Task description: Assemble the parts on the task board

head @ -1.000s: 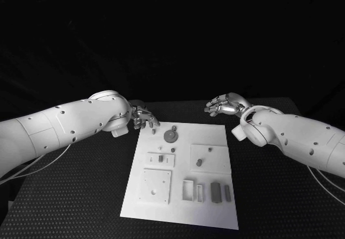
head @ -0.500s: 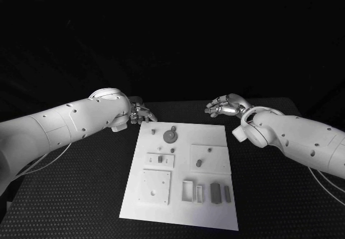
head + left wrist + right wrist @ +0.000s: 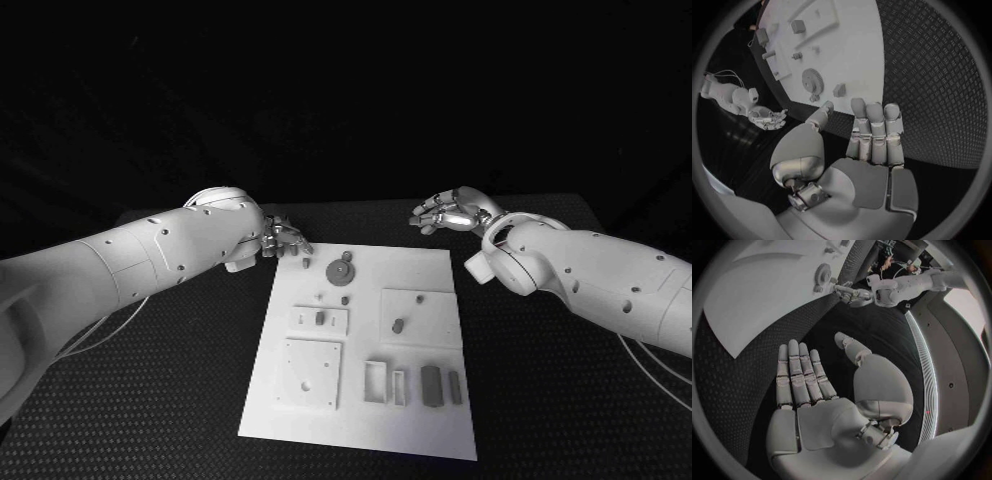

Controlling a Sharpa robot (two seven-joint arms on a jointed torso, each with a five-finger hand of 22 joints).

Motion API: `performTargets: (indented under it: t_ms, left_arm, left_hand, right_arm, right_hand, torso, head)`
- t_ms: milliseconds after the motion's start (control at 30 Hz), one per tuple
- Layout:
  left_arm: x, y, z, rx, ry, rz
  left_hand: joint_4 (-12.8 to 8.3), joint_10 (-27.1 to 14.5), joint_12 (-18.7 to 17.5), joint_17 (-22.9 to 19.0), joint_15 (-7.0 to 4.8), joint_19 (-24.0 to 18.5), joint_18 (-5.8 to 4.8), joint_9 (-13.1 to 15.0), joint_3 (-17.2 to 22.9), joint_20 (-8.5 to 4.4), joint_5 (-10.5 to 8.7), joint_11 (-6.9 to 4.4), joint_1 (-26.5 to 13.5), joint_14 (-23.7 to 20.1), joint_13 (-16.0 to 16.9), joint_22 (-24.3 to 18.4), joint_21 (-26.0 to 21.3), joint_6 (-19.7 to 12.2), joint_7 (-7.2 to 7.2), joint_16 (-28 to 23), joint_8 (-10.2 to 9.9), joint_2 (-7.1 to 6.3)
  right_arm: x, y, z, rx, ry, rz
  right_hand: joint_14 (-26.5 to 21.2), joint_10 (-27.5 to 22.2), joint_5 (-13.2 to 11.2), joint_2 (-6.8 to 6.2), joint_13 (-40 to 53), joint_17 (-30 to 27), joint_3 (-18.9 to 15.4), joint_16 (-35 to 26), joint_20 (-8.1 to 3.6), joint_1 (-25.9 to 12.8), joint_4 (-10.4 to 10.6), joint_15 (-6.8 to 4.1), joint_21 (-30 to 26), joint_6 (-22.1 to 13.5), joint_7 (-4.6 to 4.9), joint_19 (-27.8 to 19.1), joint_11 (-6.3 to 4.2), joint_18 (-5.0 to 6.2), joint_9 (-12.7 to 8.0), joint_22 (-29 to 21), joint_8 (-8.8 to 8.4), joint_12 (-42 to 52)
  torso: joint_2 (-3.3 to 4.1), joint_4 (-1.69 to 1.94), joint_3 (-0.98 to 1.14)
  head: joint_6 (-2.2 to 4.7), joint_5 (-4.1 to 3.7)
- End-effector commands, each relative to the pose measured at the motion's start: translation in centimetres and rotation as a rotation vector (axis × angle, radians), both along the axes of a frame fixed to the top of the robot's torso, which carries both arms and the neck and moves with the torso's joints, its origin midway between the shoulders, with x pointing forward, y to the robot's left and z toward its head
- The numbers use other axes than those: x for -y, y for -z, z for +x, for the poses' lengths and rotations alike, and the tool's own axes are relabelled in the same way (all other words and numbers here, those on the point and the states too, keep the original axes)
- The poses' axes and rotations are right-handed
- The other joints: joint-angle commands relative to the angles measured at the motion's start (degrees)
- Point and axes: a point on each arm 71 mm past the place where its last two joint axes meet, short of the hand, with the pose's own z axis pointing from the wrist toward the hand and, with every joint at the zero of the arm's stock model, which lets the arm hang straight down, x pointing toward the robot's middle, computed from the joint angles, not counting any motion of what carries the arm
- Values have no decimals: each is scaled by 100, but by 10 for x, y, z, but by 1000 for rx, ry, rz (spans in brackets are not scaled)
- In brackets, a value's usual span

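The white task board (image 3: 361, 400) lies in the middle of the black table. Grey parts sit on it: a round gear (image 3: 342, 270) near the far edge, a small peg (image 3: 398, 325) in the middle and dark oblong blocks (image 3: 430, 383) near the front. My left hand (image 3: 284, 240) is down low at the board's far left corner, fingers partly closed, holding nothing. In the left wrist view the left hand (image 3: 870, 145) shows a bare palm, with the gear (image 3: 812, 80) and board (image 3: 842, 35) beyond the fingertips. My right hand (image 3: 450, 213) floats past the far right corner; its palm (image 3: 811, 390) is flat and bare.
Raised white plates (image 3: 313, 372) and slotted holders (image 3: 378, 382) stand on the board's near half. Textured black table (image 3: 577, 400) surrounds the board on all sides. The right wrist view also shows the left hand (image 3: 853, 295) across the board (image 3: 761, 295).
The left arm has swung, its elbow dropping lower and outward, while the left hand stays near the board's far left corner. The right arm has not moved.
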Motion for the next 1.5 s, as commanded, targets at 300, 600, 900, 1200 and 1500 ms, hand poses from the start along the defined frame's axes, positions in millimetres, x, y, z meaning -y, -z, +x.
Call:
performTargets:
  t_ms: [300,600,900,1200,1500]
  left_arm:
    - [8,6,-3,-54,53,-15]
    - [7,7,-5,-79,63,-10]
    - [8,8,-5,-89,71,-9]
    - [10,10,-5,-97,72,-21]
    - [10,12,-6,-101,68,-33]
  left_hand:
    - [-16,-11,-35,4,19,-49,-62,-4,-36,-556,-19,39,34,-31,4,14,-23,-12,18,-13,-30,72]
    - [-61,36,-25,20,21,-61,-63,3,-112,-551,-12,19,70,-23,11,59,-16,123,-9,23,26,306]
    - [-114,56,-30,25,20,-66,-62,-12,-157,-551,-8,13,107,-25,11,87,-17,161,-16,40,28,428]
    - [-230,75,-46,24,27,-72,-66,-42,-196,-545,-10,16,218,-34,9,129,-30,190,-14,54,14,719]
    - [-321,82,-64,18,38,-80,-74,-63,-227,-534,-17,24,306,-45,6,160,-50,200,-7,56,2,951]
  right_arm:
    - [-2,-1,-1,5,-14,5]
    - [-2,-1,0,5,-13,5]
    - [-3,-1,0,5,-15,5]
    - [-3,0,0,5,-15,5]
    - [-4,0,0,4,-15,5]
  right_hand:
    - [-15,32,19,-17,-3,-6,-22,-19,3,-43,3,41,-34,24,107,-16,11,38,-8,6,12,-33]
    - [-15,32,20,-17,-3,-6,-22,-20,3,-43,4,41,-35,24,108,-16,11,38,-8,8,12,-35]
    - [-15,34,21,-18,-3,-6,-22,-20,3,-42,5,41,-38,24,108,-15,11,38,-10,10,13,-37]
    - [-15,35,22,-17,-3,-7,-21,-20,3,-41,6,41,-41,24,109,-14,11,38,-11,12,13,-39]
    - [-14,36,22,-17,-2,-7,-21,-20,3,-41,7,41,-43,24,109,-13,11,38,-13,15,13,-41]
  torso:
    - [-16,12,8]
    - [-18,10,11]
    - [-14,10,10]
    - [-15,9,9]
    - [-14,8,10]
  head:
    - [-31,-31]
    - [-29,-33]
    - [-27,-32]
    - [-31,-36]
    - [-31,-40]
